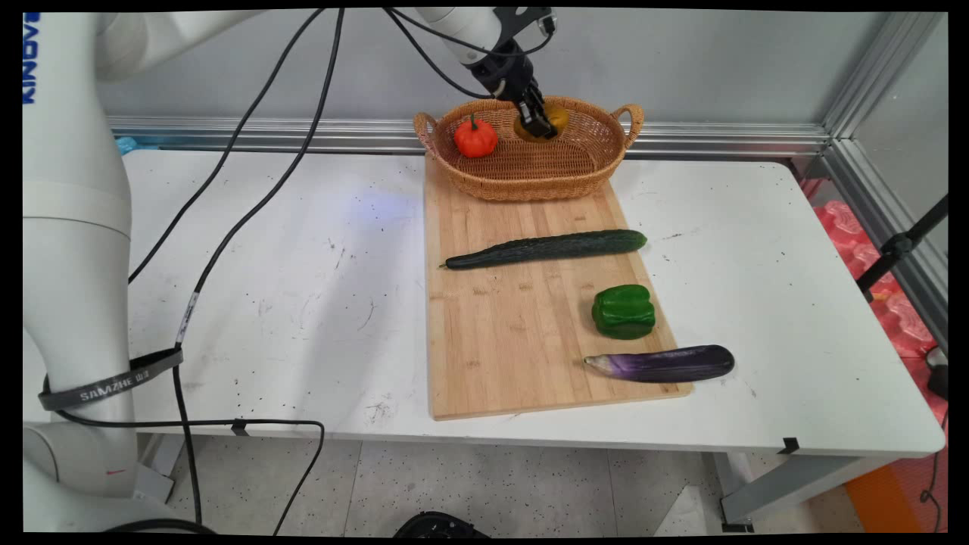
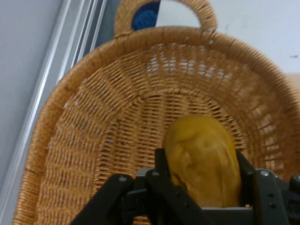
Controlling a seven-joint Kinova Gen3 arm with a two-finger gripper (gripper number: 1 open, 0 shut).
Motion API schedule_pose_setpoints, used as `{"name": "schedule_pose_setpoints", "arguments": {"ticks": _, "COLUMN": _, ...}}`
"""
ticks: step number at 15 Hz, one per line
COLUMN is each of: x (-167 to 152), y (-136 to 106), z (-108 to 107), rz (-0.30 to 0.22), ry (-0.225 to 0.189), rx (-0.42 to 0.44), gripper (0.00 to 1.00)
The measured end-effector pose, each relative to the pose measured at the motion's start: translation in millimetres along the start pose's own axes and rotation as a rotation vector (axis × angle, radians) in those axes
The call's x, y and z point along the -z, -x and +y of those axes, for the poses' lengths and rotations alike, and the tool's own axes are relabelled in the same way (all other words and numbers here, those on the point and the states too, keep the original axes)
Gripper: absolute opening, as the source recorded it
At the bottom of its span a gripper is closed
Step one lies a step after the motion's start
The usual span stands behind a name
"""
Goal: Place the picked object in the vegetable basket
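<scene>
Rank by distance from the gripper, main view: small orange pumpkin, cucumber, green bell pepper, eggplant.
Measured from the gripper, which is over the wicker basket with its fingers around a yellow potato:
1. Small orange pumpkin, in the basket, to the gripper's picture-left.
2. Cucumber, lying across the cutting board below the basket.
3. Green bell pepper, on the board's right side.
4. Eggplant, at the board's near right corner.

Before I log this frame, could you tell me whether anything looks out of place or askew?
Only the eggplant: it overhangs the board's right edge onto the table. Nothing is spilled or damaged.
</scene>
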Motion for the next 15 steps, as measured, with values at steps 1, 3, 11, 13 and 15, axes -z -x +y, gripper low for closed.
{"name": "schedule_pose_setpoints", "arguments": {"ticks": 1, "x": -5, "y": 5, "z": -6, "rz": -0.001, "ry": -0.001, "rx": -0.001, "gripper": 0.0}}
{"name": "schedule_pose_setpoints", "arguments": {"ticks": 3, "x": -11, "y": 11, "z": -13, "rz": -0.003, "ry": -0.003, "rx": -0.002, "gripper": 0.0}}
{"name": "schedule_pose_setpoints", "arguments": {"ticks": 11, "x": -34, "y": 34, "z": -34, "rz": -0.002, "ry": -0.002, "rx": -0.001, "gripper": 0.0}}
{"name": "schedule_pose_setpoints", "arguments": {"ticks": 13, "x": -38, "y": 38, "z": -38, "rz": 0.002, "ry": -0.005, "rx": 0.0, "gripper": 0.0}}
{"name": "schedule_pose_setpoints", "arguments": {"ticks": 15, "x": -42, "y": 41, "z": -41, "rz": 0.005, "ry": -0.009, "rx": 0.002, "gripper": 0.0}}
